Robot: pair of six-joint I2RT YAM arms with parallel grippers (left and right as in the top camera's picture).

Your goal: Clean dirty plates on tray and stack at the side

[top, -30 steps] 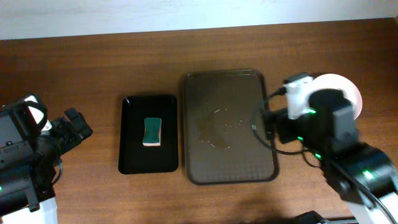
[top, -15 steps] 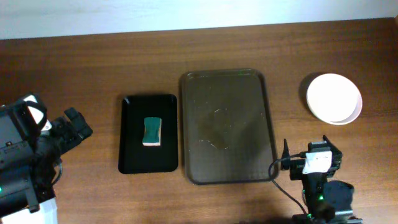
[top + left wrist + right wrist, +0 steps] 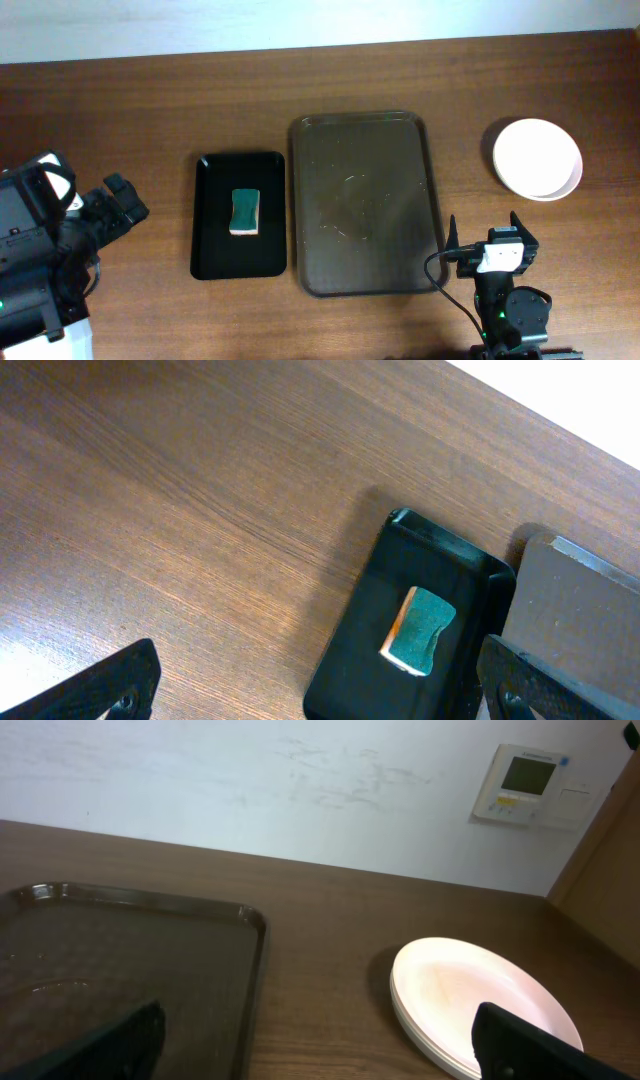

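The white plates [image 3: 537, 158] sit stacked on the table to the right of the dark brown tray [image 3: 365, 204], which holds only faint wet marks. The right wrist view shows the stack [image 3: 480, 1003] and the tray's right rim [image 3: 250, 935]. My right gripper [image 3: 484, 245] is open and empty, low at the front of the table near the tray's front right corner; its fingertips [image 3: 115, 1040] stand wide apart. My left gripper [image 3: 320, 685] is open and empty at the far left, with a green sponge [image 3: 419, 630] ahead of it.
The small glossy black tray [image 3: 239, 214] lies left of the brown tray and holds the green sponge [image 3: 245, 211]. A wall and a wall-mounted control panel [image 3: 525, 784] stand behind the table.
My right arm has drawn back from beside the plate stack to the front edge of the table. The stack now shows fully. The left arm has not moved.
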